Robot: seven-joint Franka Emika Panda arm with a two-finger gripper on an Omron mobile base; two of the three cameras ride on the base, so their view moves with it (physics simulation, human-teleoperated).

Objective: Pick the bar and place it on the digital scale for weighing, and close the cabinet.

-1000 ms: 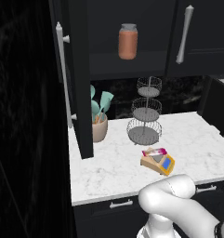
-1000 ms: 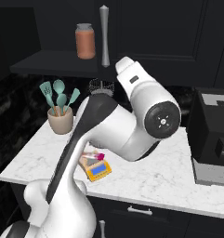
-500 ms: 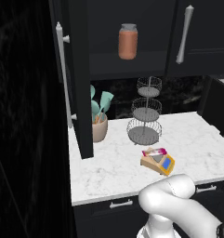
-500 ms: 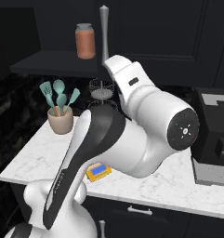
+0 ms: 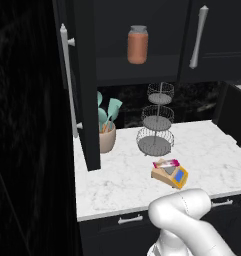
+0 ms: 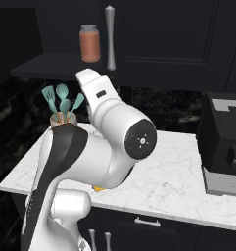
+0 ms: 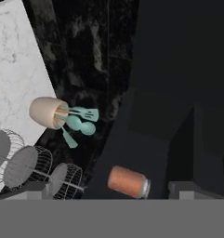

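digital scale [image 6: 98, 188] mostly behind arm

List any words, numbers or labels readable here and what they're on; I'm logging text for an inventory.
None can be read.
Bar wrapper: pink and white, no legible print.
Scale display: plain blue, no digits legible.
Jar: no label visible.
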